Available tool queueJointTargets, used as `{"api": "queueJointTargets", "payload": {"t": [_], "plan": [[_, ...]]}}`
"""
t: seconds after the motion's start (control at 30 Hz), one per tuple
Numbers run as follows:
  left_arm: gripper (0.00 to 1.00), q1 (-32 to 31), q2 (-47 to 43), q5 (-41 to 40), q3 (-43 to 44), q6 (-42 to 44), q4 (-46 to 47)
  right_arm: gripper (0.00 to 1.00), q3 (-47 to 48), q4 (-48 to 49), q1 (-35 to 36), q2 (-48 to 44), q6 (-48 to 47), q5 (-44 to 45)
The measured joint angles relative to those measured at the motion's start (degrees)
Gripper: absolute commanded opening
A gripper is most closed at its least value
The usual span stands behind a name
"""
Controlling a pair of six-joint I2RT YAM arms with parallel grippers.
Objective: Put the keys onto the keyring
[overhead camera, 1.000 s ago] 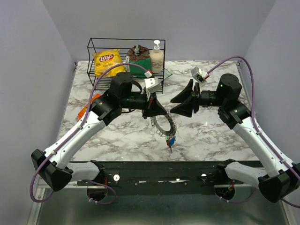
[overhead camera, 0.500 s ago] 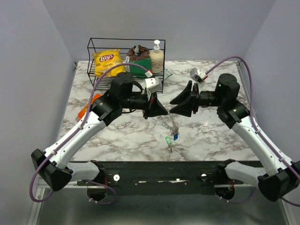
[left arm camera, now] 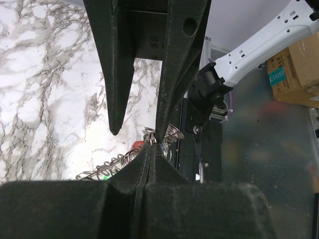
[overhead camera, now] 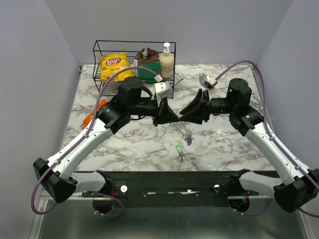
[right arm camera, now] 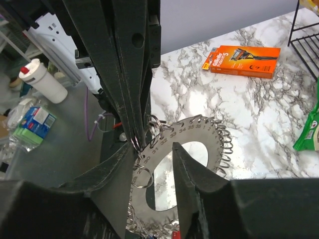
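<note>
Above mid-bench, left fingers are pinching the hanging keyring.
Right fingers, apart, are straddling its rim; closing squarely seems wise. Green key is lying near the front edge.

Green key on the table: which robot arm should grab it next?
Probably the right. The left gripper is shut on the keyring, holding it up off the table. The right gripper has open jaws, and the green key lies loose on the table far below it.

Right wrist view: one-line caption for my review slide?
Left end effector shut on the keyring; open right end effector straddles its numbered rim.
</note>
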Motion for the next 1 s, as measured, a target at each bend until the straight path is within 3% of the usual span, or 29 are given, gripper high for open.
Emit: {"api": "queueJointTargets", "payload": {"t": [0.2,0.37,0.8,1.0], "plan": [[0.00,0.02,0.00,-0.28,0.00,0.00,0.00,0.12,-0.17,-0.09,0.00,-0.11,-0.31,-1.11],[0.00,0.00,0.00,-0.50,0.00,-0.26,-0.02,0.01,-0.22,-0.33,0.17,-0.35,-0.55,-1.77],[0.00,-0.28,0.00,-0.48,-0.02,-1.14,0.85,0.01,-0.90,-0.33,0.22,-1.95,-1.70,-2.49],[0.23,-0.59,-0.11,-0.76,-0.92,-1.27,1.92,0.01,-1.38,-0.46,0.22,-2.43,-2.19,-2.51]]}}
